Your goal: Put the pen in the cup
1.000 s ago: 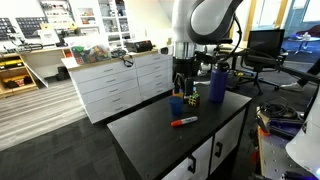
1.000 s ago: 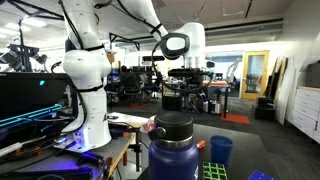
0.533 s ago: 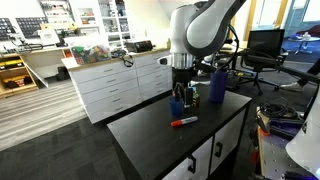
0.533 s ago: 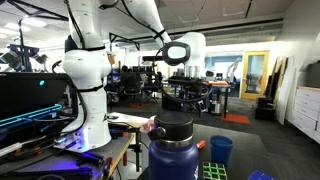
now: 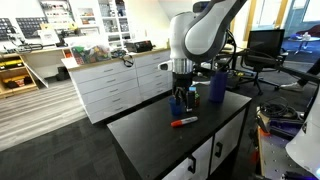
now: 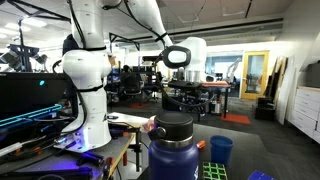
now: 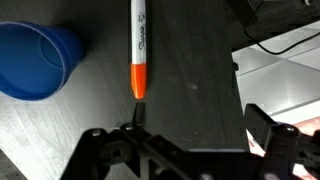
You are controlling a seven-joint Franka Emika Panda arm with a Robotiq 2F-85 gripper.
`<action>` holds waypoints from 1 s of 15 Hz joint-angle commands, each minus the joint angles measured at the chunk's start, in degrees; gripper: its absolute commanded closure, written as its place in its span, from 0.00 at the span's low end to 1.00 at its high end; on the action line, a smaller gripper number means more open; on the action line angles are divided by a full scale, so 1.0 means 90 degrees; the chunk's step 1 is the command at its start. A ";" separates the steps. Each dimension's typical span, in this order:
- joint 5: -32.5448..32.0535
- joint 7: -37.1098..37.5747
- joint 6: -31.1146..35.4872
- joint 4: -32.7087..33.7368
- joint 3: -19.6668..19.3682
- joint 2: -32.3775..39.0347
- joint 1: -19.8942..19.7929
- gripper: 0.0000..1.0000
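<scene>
The arm [image 5: 205, 30] had dropped lower since the earlier frame. The slim pen [image 7: 139, 50], red end on a white barrel, lay flat on the dark grained surface [image 7: 195, 70], apart from the round blue cup [image 7: 35, 60]. The claw [image 7: 180, 145] hung above, jaws wide, empty. Both exterior views showed white drawers [image 5: 120, 85], probably laminate.

In the wrist view the pen [image 7: 138, 50] runs off the top edge, the cup [image 7: 35, 62] off the left, and the gripper [image 7: 180, 140] off the bottom. In an exterior view the bottle [image 6: 172, 148] and cube [image 6: 215, 172] are cut by the bottom edge.
</scene>
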 commanded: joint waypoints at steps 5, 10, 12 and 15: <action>0.0104 -0.0755 0.0584 0.0157 0.0080 0.0497 -0.0201 0.00; 0.0001 -0.0733 0.0749 0.0256 0.0140 0.0783 -0.0356 0.00; -0.0032 -0.0675 0.0663 0.0182 0.0188 0.0720 -0.0378 0.00; -0.0033 -0.0674 0.0663 0.0220 0.0203 0.0749 -0.0400 0.00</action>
